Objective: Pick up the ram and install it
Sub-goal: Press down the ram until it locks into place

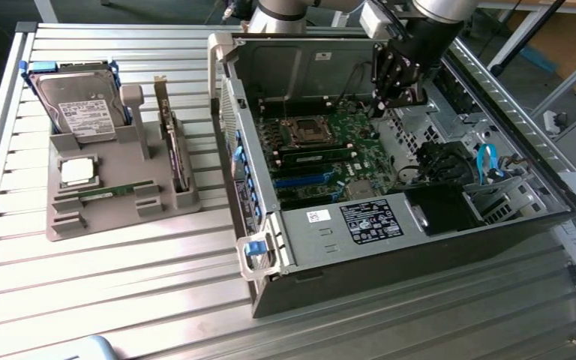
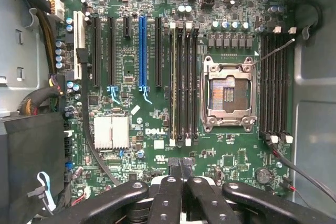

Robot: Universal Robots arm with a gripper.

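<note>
The open case [image 1: 408, 225] lies on the table [image 1: 118, 285], motherboard [image 2: 157, 145] exposed. Over it hangs the gripper [image 2: 180, 169], fingers pressed together on nothing. The ram [image 1: 108, 192] rests in the grey tray [image 1: 118, 217], well apart, at the exterior view's left.

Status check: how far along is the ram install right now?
Done: nothing clearly. One green module already stands in a slot beside the empty processor socket, though I cannot tell whether this run put it there. In hand: nothing; the gripper is shut and empty above the motherboard. Left: a ram stick appears to lie in the grey holder, so pick-up and seating look undone.
</note>
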